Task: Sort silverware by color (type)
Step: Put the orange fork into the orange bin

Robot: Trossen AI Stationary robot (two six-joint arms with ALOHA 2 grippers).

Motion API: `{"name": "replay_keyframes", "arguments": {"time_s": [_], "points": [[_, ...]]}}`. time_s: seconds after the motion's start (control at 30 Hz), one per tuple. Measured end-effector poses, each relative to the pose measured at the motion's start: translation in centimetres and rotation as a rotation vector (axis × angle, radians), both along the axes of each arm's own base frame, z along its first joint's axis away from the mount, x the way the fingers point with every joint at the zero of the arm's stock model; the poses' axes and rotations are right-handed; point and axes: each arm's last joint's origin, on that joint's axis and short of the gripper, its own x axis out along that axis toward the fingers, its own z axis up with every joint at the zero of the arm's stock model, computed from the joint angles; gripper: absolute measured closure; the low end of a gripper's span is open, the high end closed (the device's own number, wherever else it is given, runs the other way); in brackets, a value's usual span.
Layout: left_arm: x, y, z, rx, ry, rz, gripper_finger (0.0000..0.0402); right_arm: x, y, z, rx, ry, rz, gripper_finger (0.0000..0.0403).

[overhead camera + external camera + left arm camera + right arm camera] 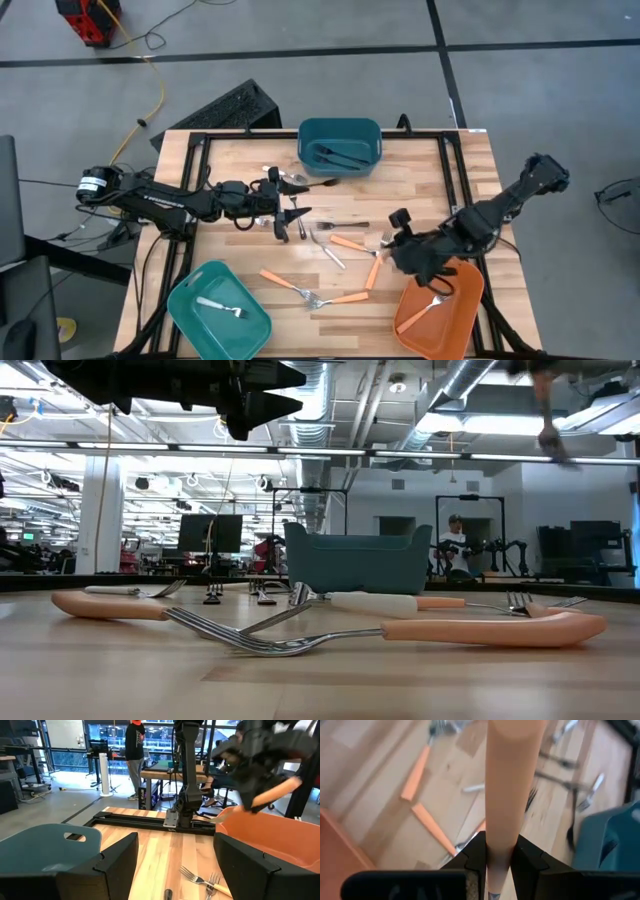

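Observation:
My right gripper [400, 250] hangs above the table just beyond the orange bin's [440, 310] far left corner, shut on an orange-handled utensil [506, 780]; the utensil's head is hidden. My left gripper [290, 222] hovers open at the table's middle left, holding nothing. Loose silverware lies flat on the wood between the grippers: orange-handled pieces [350, 243] [275, 280] and silver ones [330, 255] [285, 178]. One orange-handled fork [432, 303] lies in the orange bin, a white fork [222, 306] in the teal bin [190, 325], and black utensils [338, 155] in the dark teal bin [340, 128]. My right gripper pinches the utensil's orange handle [499, 837] between its two fingers [476, 854]. The handle runs forward along the fingers and sticks out past them [277, 790]. The fingers slant down toward the table's left, and the utensil is lifted clear of the table.
Black frame rails [200, 190] run along the table's left and right sides. The three bins stand at the far middle, near left and near right. Bare wood shows at the far right corner [465, 165] and along the near edge [330, 335].

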Motion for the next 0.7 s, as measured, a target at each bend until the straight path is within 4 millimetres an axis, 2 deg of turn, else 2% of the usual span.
{"name": "replay_keyframes", "arguments": {"time_s": [0.13, 0.27, 0.43, 0.53, 0.7], "points": [[0.0, 0.0, 0.0, 0.001, 0.000, 0.000, 0.0158, -0.7, 1.1, 2.7, 0.055, -0.061, 0.018, 0.0319], [0.0, 0.0, 0.0, 0.000, 0.000, 0.001, 0.0158, -2.0, 1.5, 3.7, 0.206, 0.017, -0.069, 0.0319], [0.0, 0.0, 0.0, 0.000, 0.000, 0.002, 0.0158, -3.7, 2.7, 3.1, 0.324, 0.137, -0.184, 0.0319], [0.0, 0.0, 0.0, 0.000, 0.001, 0.003, 0.0158, -4.1, 3.9, 2.2, 0.285, 0.193, -0.180, 0.0319], [0.0, 0.1, 0.0, 0.005, 0.002, 0.021, 0.0158, -3.8, 6.6, -0.4, 0.170, 0.307, -0.132, 0.0319]]}}
